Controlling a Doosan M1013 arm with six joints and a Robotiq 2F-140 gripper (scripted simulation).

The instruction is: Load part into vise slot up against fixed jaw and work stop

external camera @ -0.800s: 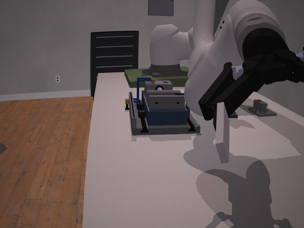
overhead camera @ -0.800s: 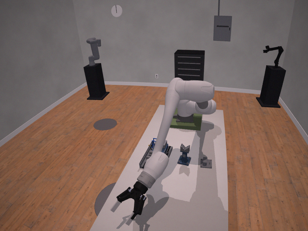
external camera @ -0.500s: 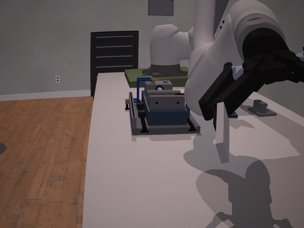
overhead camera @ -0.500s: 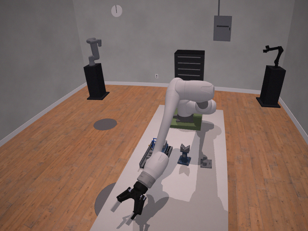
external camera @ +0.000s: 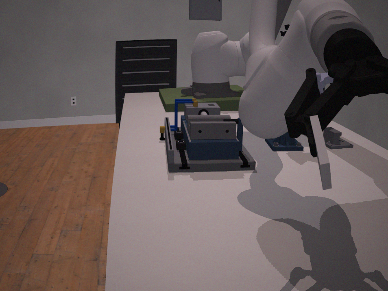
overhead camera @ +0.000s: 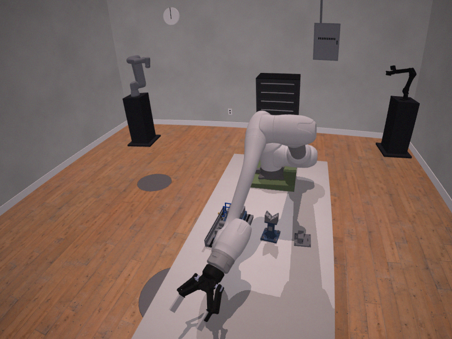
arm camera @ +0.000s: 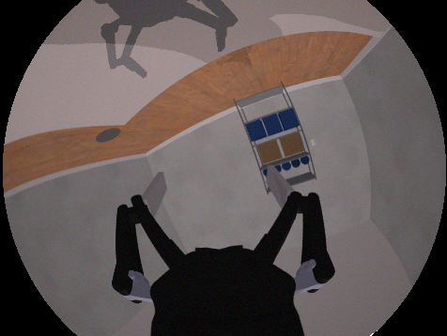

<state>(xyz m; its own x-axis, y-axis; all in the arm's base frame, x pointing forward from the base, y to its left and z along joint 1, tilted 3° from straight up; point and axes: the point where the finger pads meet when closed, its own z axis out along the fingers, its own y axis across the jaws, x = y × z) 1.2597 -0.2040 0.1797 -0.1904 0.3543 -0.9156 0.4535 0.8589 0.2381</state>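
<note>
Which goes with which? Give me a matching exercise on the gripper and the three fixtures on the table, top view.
Things:
1. gripper
2. vise
3. V-block
4. infeed plate

States or places:
a. carries the part
b. open in the air, holding nothing
c. middle fixture, on a blue base
d. partly hidden by the arm's forearm

Pairs: 1-b, 2-d, 3-c, 4-a

clock (overhead camera: 170, 15) on wall | grey panel (overhead camera: 326, 41) | black drawer cabinet (overhead camera: 277, 93) | two pedestals (overhead camera: 140, 119), (overhead camera: 398, 126)
</note>
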